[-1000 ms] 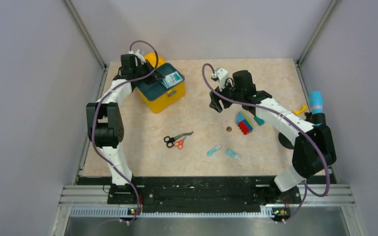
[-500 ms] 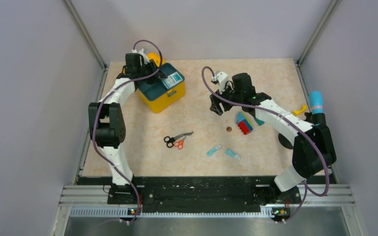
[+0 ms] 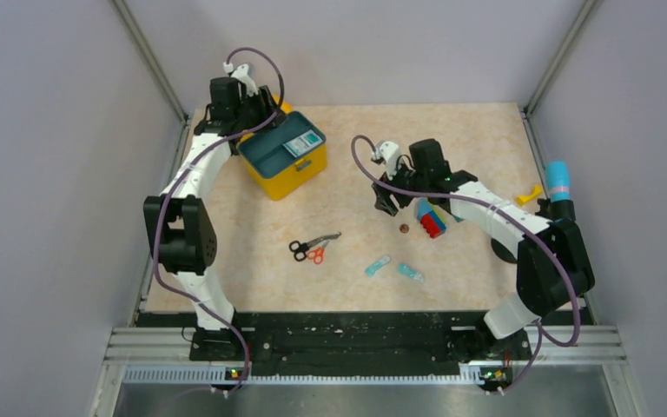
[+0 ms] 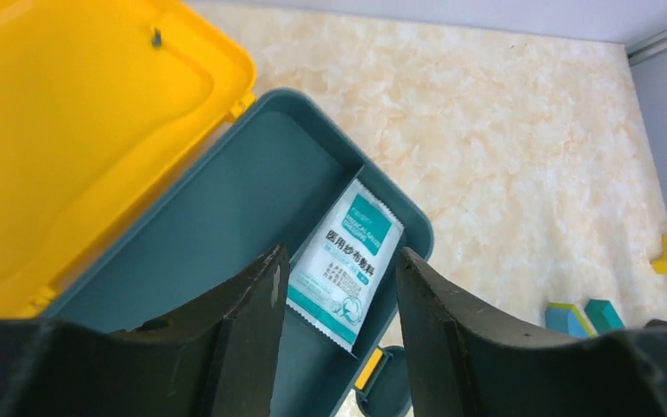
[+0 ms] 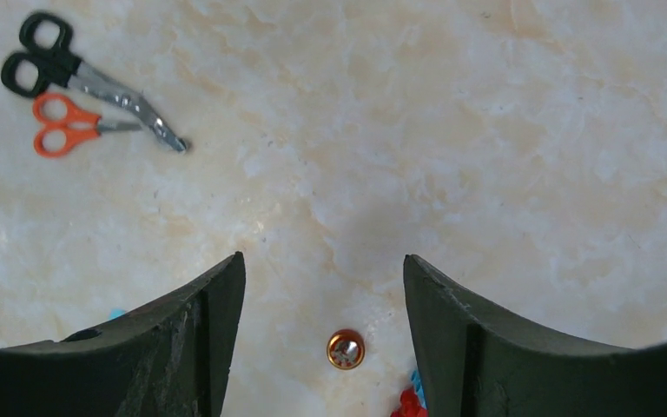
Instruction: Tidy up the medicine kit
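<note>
At the far left of the table (image 3: 356, 130) stands the kit (image 3: 291, 178), a box of smooth, bright yellow plastic with rounded corners. It is open: the lid (image 4: 78, 130), shallow and glossy, is swung back to the far left. A dark teal tray (image 4: 226, 200) sits in the box. A flat white and teal sachet (image 4: 360, 226) with printed text lies in the compartment at its far right end. The long axis of the kit runs from near left to far right, and its latch (image 4: 369, 372) side faces near right. The left gripper (image 4: 340, 253) hovers above the tray, its dark fingers spread, with nothing between them.

In the middle of the marbled beige surface lie black scissors (image 3: 311, 243) with metal blades, and just beside them smaller orange scissors (image 3: 316, 255). To their right are a small teal packet (image 3: 378, 265) and a second packet (image 3: 411, 273). The right gripper (image 5: 323, 257) hangs over bare table, its fingers wide apart and empty. Near it lies a small round copper-coloured disc (image 5: 346, 348), then a stack of coloured blocks (image 3: 431, 221). At the far right stands an upright light blue cylinder (image 3: 558, 178).
</note>
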